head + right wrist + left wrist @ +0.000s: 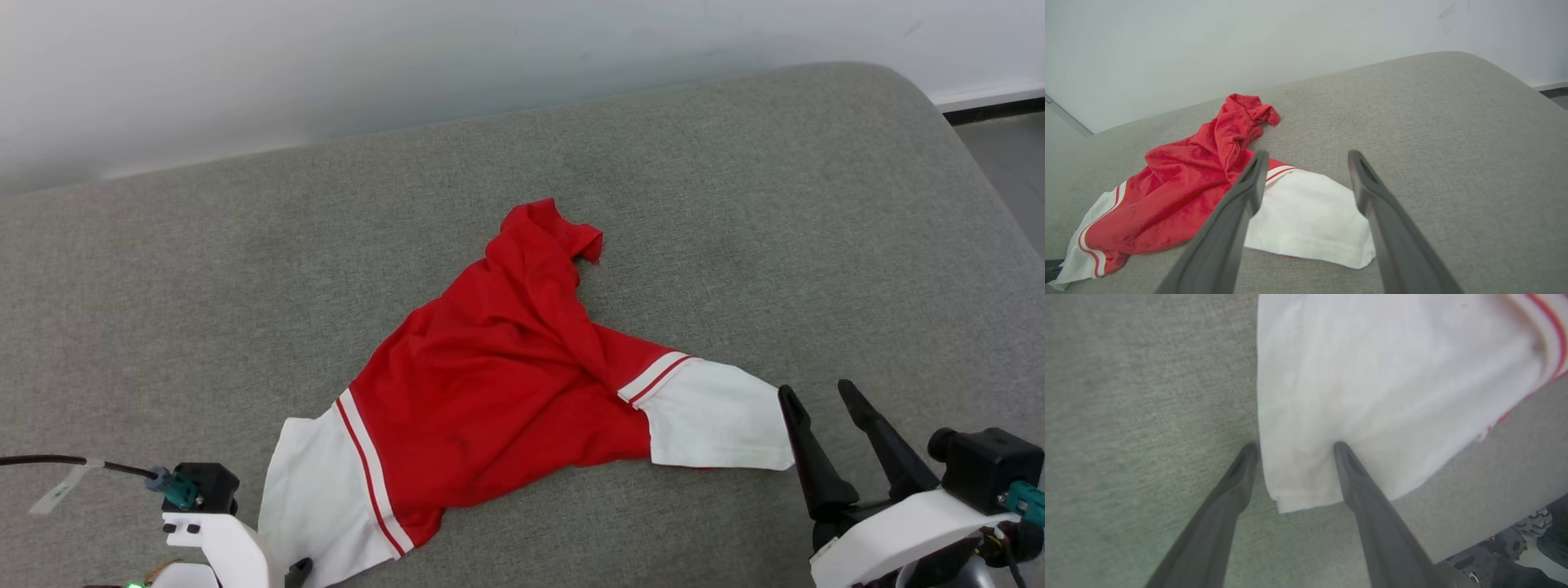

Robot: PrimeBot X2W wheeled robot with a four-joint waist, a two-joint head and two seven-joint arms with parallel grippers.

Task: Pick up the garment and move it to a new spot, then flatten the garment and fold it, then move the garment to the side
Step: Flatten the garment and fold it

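The garment [498, 384], a red T-shirt with white sleeves and red-and-white trim, lies crumpled on the grey cushioned surface [245, 269], its hem bunched toward the far side. My left gripper [1296, 446] is open and straddles the near corner of the left white sleeve [1372, 375]; one finger is over the cloth, the other at the sleeve's edge on the grey fabric. My right gripper [819, 396] is open just right of the other white sleeve [718, 420]. In the right wrist view this gripper [1308, 154] hovers above that sleeve [1310, 216] with nothing between its fingers.
A white wall [326, 65] runs behind the grey surface. The surface's rounded right edge [980, 188] drops to a dark floor [1012, 155]. Grey fabric lies bare all around the shirt. Parts of my base [1515, 547] show at the left wrist view's lower right.
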